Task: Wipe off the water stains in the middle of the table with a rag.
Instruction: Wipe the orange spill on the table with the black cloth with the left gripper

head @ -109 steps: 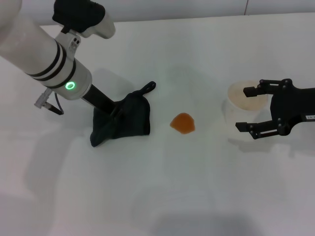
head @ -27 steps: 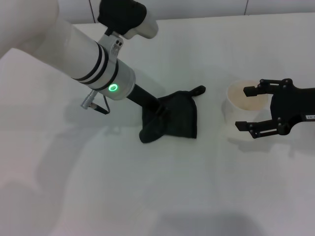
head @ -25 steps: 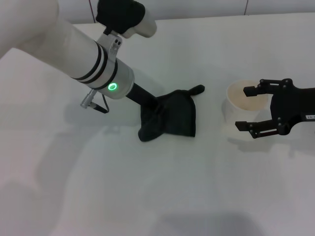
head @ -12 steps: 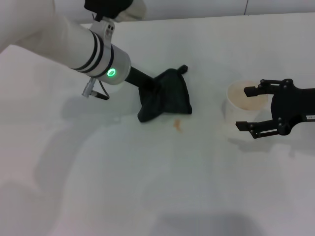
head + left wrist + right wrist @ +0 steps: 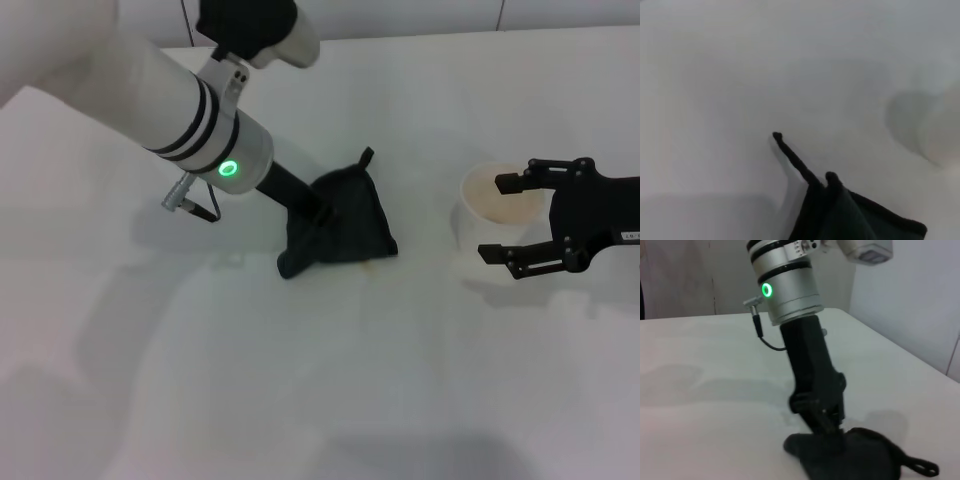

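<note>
the left claw (image 5: 318, 222) is pressed down into the rag (image 5: 345, 222) near the middle of the worktop (image 5: 330, 380), gripping a bunched fold of it. the fingers are buried in the cloth, so only a closed hold on the fabric can be reported. the rag is a soft, dark grey to black cloth, crumpled at the grip and spread flat beyond it, with a thin loop at its far corner. it lies flat on the white, smooth worktop.

the water stains (image 5: 372, 264) are reduced to a faint amber trace at the rag's near edge. no rounded blot is visible. judgement: the wipe is largely done, with a residual smear left and possibly more under the cloth, which cannot be checked.

to the right, a translucent white plastic cup (image 5: 495, 205) stands upright. the right claw (image 5: 505, 220) hovers just beside it, fingers spread wide, holding nothing, idle.
</note>
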You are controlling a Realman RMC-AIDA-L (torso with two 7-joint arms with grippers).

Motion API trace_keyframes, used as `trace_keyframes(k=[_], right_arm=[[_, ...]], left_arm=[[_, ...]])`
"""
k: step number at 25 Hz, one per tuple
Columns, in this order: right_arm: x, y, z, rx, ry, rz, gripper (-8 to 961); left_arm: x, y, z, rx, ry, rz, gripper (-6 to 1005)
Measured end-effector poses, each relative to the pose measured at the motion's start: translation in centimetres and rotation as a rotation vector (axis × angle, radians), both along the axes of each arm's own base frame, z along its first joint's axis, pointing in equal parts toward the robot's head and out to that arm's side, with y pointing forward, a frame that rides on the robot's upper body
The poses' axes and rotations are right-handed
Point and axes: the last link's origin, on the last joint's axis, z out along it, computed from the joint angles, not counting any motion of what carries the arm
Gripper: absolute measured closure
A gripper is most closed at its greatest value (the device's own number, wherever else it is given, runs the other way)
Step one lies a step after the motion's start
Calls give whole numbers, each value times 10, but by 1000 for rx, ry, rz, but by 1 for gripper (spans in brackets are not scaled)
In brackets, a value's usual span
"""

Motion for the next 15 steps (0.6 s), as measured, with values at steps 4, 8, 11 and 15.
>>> trace_keyframes(k=[4, 8, 11, 15], right_arm=[[0, 0, 0, 3, 0, -3, 84], [1, 0, 0, 3, -1, -3, 84], [1, 0, 0, 4, -1, -4, 84], [1, 0, 0, 4, -1, -4, 84]], left_arm=[[5, -7, 0, -62, 1, -35, 920], [14, -15, 0, -129, -34, -90, 918], [16, -19, 0, -161, -37, -110, 917], [13, -21, -2, -174, -16, -106, 916]])
